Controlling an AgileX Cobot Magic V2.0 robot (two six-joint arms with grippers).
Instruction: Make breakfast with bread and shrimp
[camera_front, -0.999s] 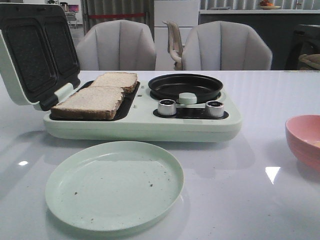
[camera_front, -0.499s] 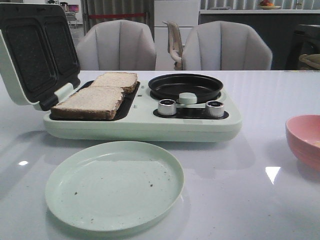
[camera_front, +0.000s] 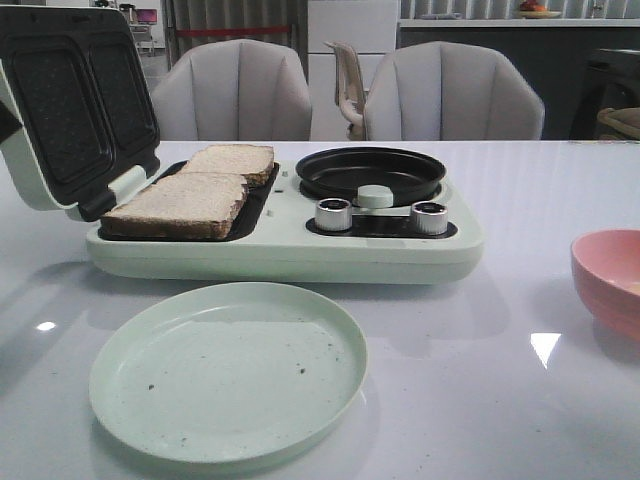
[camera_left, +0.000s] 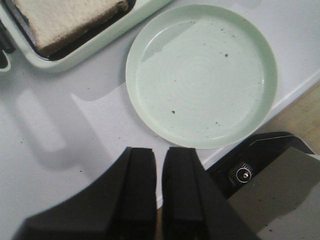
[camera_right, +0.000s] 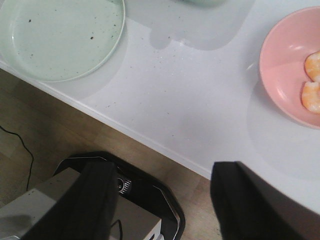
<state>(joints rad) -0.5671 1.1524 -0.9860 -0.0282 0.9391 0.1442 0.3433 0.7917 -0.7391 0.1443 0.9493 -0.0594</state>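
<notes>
Two slices of bread (camera_front: 190, 195) lie on the open sandwich maker's (camera_front: 280, 250) left grill plate; one slice shows in the left wrist view (camera_left: 65, 20). Two pale orange shrimp (camera_right: 312, 85) lie in a pink bowl (camera_right: 285, 75), at the table's right edge in the front view (camera_front: 610, 280). My left gripper (camera_left: 160, 165) is shut and empty, above the table's near edge beside the green plate (camera_left: 200, 75). My right gripper (camera_right: 162, 185) is open and empty, above the table's near edge, short of the bowl. Only my left gripper's tip shows in the front view.
The green plate (camera_front: 228, 370) lies in front of the sandwich maker, with dark crumbs on it. A black round pan (camera_front: 370, 172) and two silver knobs (camera_front: 334, 214) are on the maker's right half. Its lid (camera_front: 70, 100) stands open at the left. Chairs stand behind the table.
</notes>
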